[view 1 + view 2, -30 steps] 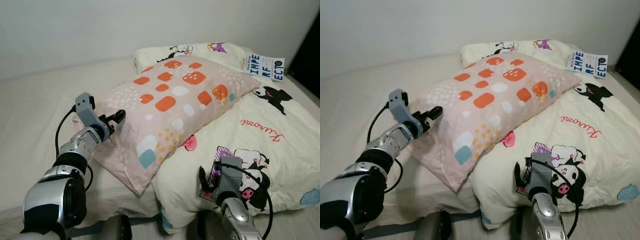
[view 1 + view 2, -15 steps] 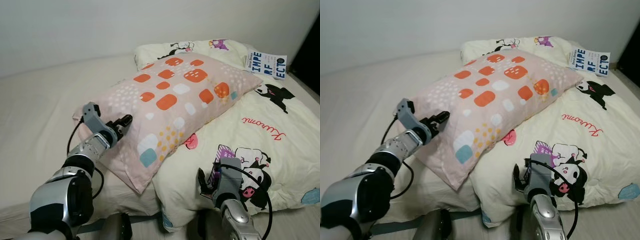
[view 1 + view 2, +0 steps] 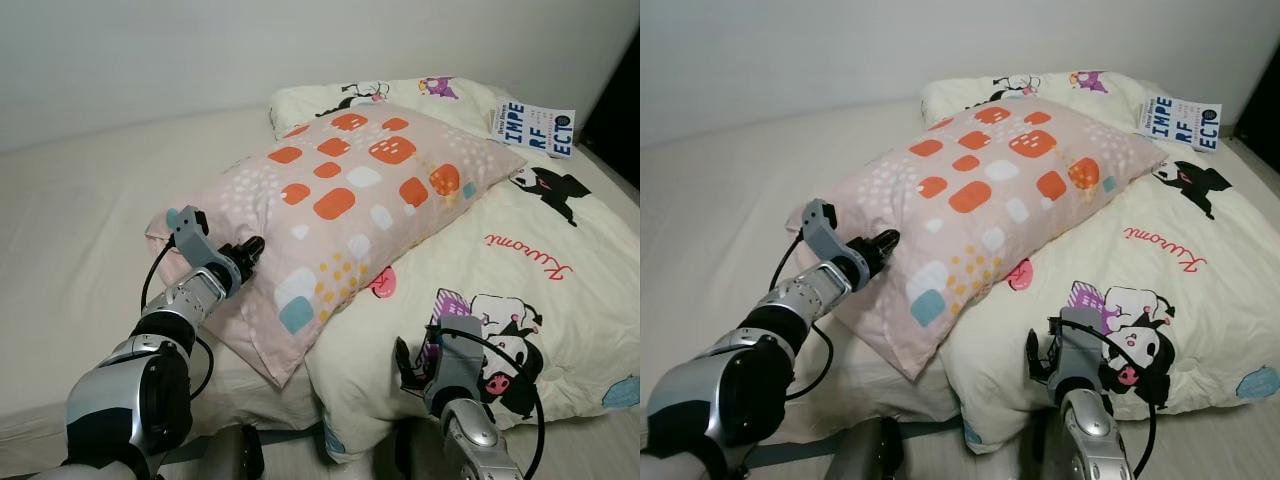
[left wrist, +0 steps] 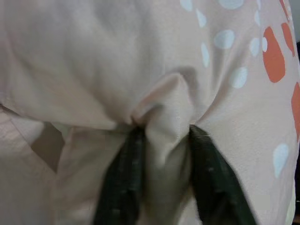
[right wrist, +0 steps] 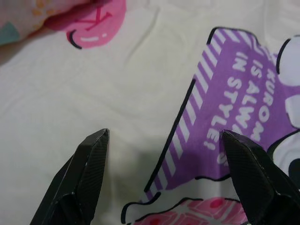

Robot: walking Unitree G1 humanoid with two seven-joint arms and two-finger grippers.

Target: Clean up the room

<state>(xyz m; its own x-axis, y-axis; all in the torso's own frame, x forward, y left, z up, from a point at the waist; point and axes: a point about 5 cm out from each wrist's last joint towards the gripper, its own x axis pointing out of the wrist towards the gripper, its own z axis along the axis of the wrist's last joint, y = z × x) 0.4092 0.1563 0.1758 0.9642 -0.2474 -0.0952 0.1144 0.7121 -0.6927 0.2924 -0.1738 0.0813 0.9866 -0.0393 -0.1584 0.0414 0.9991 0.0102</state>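
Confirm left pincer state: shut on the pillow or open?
Shut. The left pincer pinches a bunched fold of the pink pillow between its fingers.

Two silver segmented arms with black joints, looped black cables, grey wrist blocks, long black fingers (image 5: 86,176)

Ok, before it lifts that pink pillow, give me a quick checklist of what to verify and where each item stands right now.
1. Left gripper has fabric: ok, its jaws are pinched on a fold of the pink pillow.
2. Grip is deep enough to lift: cannot tell, only a small bunch of cover sits between the jaws.
3. Right gripper is free: ok, its jaws are open, hovering over the cartoon-print duvet, holding nothing.
4. Nothing rests on the pillow: ok, its top is bare.
5. Book is out of the way: ok, it lies apart, beyond the pillow's far corner.
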